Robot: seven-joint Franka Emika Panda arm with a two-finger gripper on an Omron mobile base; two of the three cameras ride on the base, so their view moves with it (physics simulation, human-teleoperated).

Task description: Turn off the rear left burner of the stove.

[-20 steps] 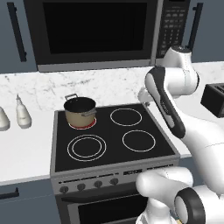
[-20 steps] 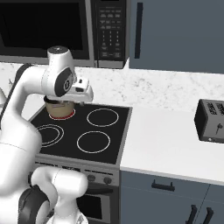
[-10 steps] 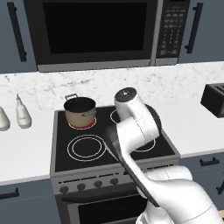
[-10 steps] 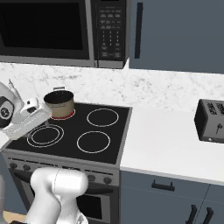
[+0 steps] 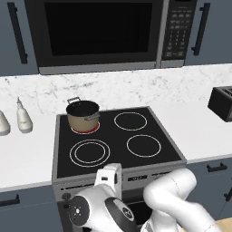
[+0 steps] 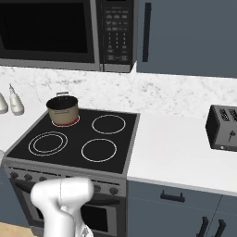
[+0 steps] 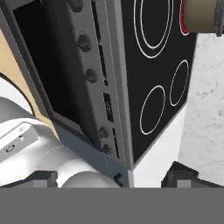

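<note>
The stove (image 5: 113,145) is a black glass cooktop with four ring markings and a grey steel front. Its rear left burner (image 5: 85,129) glows red under a tan pot (image 5: 82,114); both also show in the right base view, burner (image 6: 65,123) and pot (image 6: 61,109). My arm (image 5: 113,208) hangs low before the stove front. In the hand view, rolled sideways, my gripper (image 7: 111,179) is open, its fingertips (image 7: 41,177) wide apart with nothing between them. Small dark knobs (image 7: 91,75) run along the steel panel ahead, and the red burner (image 7: 183,24) sits at the top right.
A black-windowed microwave (image 5: 97,34) hangs over the stove. A dark toaster (image 6: 223,128) stands on the white counter to the right, and two pale bottles (image 5: 23,118) to the left. The oven door (image 7: 48,65) lies below the knob panel.
My arm has swung down from high at the right of the cooktop, across it, to low in front of the stove's knob panel. The jaws have widened slightly.
</note>
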